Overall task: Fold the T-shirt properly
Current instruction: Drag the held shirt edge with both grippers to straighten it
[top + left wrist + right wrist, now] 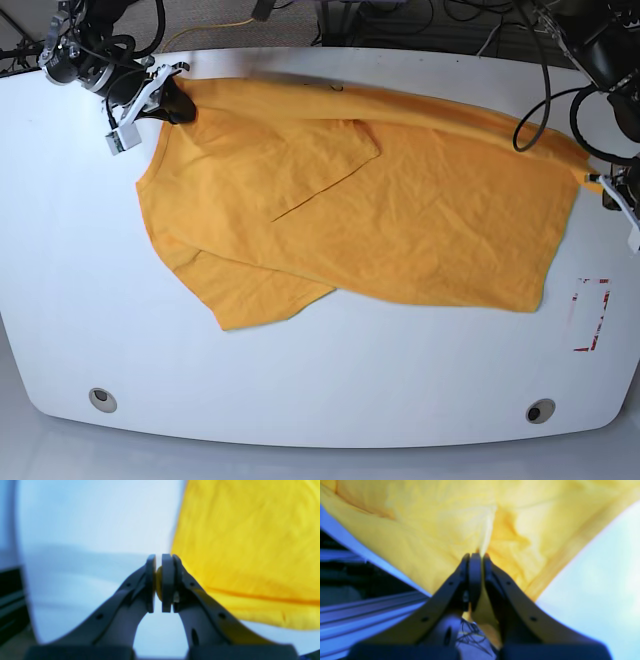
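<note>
T-shirt [400, 210] spans the table [330, 380] between both arms: right gripper [477, 557] pinches a bunched fold, left gripper [158, 562] apparently nips its blurred edge.

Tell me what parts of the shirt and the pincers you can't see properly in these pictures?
- Left pincer: in the base view it is cut off by the right edge.
- T-shirt: both wrist views are blurry, so no seams or writing show. A small dark mark near its top edge in the base view is too small to read.
- Right pincer: in the base view its tips are buried in the cloth.
- Folded-over sleeve: hides the cloth underneath it.
</note>
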Tool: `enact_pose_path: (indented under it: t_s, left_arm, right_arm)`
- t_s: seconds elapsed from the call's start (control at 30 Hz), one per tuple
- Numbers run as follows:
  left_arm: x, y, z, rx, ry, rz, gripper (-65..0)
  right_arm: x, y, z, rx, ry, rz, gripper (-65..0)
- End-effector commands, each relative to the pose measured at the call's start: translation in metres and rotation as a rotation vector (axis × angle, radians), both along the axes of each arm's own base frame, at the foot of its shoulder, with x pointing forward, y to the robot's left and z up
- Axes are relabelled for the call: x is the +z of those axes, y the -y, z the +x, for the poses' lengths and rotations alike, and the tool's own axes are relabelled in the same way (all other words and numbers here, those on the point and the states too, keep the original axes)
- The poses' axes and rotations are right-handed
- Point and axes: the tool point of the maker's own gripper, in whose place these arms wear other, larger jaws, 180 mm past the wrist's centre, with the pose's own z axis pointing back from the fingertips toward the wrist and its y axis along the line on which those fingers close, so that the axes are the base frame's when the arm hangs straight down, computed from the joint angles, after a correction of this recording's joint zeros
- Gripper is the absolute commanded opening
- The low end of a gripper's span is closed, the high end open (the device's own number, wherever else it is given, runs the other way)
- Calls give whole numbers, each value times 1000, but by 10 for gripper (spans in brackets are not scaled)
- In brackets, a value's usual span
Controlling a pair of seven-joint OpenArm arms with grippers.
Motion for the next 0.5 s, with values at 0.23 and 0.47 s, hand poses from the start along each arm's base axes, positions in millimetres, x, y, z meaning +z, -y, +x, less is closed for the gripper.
enact_pose_path:
  t_s: [0.23,0.47]
  left_arm:
    - [-13,8,35,-48,39,-26,-622]
    - [-34,28,53,-89,50,-103,-619]
  right_arm:
    - [13,23,10,-58,57,-25,-650]
    - [4,27,13,-82,36,0,-650]
